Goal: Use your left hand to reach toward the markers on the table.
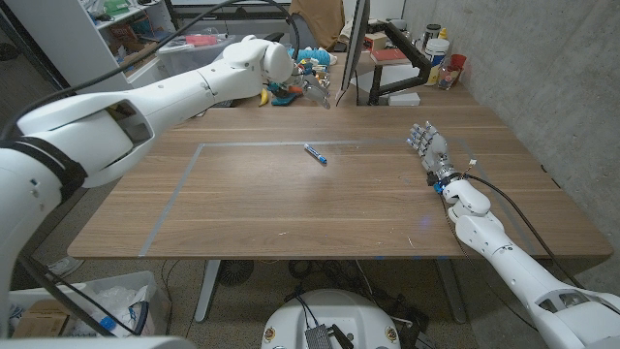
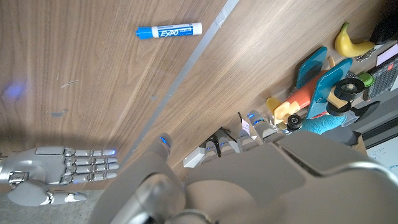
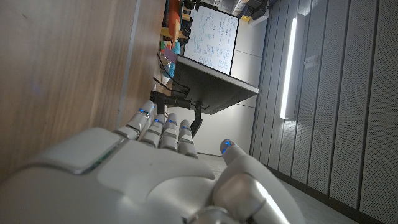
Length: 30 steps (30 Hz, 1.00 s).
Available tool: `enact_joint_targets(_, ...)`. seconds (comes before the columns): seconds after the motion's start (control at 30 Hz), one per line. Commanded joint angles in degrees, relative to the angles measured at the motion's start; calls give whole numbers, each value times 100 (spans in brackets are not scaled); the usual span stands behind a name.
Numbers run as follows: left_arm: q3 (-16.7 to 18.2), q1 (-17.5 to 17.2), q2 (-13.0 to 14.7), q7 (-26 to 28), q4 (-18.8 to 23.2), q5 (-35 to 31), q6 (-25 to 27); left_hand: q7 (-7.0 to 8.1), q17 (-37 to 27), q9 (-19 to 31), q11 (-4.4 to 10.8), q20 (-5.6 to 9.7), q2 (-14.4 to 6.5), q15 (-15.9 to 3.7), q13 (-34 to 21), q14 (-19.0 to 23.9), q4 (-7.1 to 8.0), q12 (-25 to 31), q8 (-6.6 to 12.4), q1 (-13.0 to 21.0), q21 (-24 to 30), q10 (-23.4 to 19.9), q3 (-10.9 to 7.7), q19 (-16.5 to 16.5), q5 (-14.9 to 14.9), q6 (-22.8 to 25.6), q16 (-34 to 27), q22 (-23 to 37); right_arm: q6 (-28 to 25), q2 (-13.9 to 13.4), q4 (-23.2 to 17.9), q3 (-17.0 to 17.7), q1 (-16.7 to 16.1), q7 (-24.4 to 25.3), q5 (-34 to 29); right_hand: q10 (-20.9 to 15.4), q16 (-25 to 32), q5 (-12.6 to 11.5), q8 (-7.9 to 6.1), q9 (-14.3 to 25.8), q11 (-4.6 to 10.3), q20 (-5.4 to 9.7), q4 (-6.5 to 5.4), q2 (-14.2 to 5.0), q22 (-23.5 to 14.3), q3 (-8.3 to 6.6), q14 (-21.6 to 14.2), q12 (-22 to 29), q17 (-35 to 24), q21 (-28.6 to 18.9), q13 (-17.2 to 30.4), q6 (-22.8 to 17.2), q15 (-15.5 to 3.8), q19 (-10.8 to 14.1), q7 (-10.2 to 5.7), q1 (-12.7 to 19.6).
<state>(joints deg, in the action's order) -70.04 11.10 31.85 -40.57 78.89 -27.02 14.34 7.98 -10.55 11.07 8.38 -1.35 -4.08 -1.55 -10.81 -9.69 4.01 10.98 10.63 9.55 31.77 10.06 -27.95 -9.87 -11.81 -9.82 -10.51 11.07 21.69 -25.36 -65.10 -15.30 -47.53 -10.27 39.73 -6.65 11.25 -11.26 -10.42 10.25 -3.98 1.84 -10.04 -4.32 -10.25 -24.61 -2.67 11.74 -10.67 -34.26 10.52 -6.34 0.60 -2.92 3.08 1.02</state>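
The desk (image 1: 242, 208) carries a taped rectangle (image 1: 199, 150). The left hand (image 1: 312, 85) hangs over its far edge, its grasp unreadable. The right hand (image 1: 428, 147) waits near the right edge, fingers released. One blue marker (image 1: 315, 154) lies mid-desk, toward the far edge.

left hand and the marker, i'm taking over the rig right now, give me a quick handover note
Left hand: raised over the table's far edge near the toys, fingers apart, holding nothing.
Right hand: on the right side of the table, fingers extended, holding nothing.
Marker: one blue marker lies inside the taped outline, near its far edge, untouched.
Done: left arm is extended out over the table.
Left: bring the left hand back and down toward the marker; it is not there yet.
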Motion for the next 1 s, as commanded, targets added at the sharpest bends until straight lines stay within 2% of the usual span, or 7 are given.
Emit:
enact_joint_targets(0.03, -202, 113, -148, -138, -216, -72, 27, 38, -6, 21, 20, -35, 13, -296, -26, -767, 16, 34, 45, 61, -27, 744, 16, -1133, 16, -1506, -27, 19, 10, -13, 9, 12, -15, 14, 12, -58, 16, -54, -42, 25, 2, 615, -10, -536, -26, 0, -26, 33, -16, 11, 14, -63, -10, 10, 2, 19)
enact_joint_targets(1.0, -395, 181, -323, -185, -517, -81, -66, 96, -1, 33, 28, -5, 13, -312, -42, -847, -44, 41, 64, 192, -66, 800, 24, -1150, 8, -1646, -19, 26, 16, 29, 133, 8, 38, -11, 15, -58, 15, -55, -41, 25, -8, 613, -11, -534, -27, 4, -27, 33, -16, 38, 14, -62, -9, 21, -1, 19)
